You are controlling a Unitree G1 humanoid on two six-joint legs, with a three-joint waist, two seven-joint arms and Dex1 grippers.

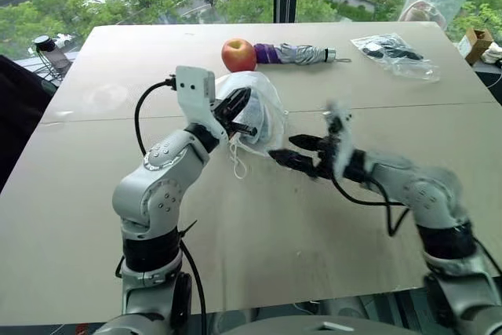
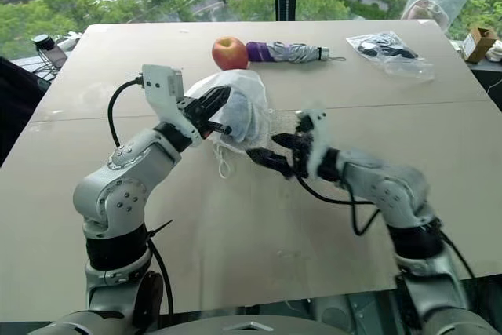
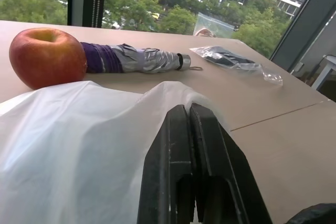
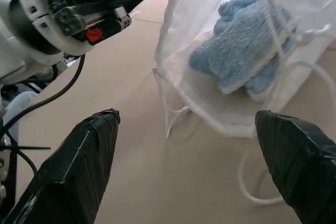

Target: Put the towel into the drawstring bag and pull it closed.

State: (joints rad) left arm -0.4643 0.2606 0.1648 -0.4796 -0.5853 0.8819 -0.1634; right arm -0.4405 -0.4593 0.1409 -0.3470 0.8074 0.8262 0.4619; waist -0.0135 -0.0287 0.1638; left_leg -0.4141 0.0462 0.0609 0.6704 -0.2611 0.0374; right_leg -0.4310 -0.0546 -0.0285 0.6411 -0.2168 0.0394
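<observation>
Translucent white fabric drawstring bag (image 2: 239,107) hangs pinched in the left gripper (image 2: 212,111) above the beige table (image 2: 259,225), the fluffy light-blue towel (image 4: 247,51) inside it; the right gripper (image 4: 194,145), jaws spread wide and empty, sits just beside its mouth.

No legible text, perhaps from blur.

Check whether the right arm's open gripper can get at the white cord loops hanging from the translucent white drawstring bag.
Probably yes. The right gripper is open facing the bag, and the cords dangle in front of it with nothing between. The left gripper holds the bag's top.
</observation>
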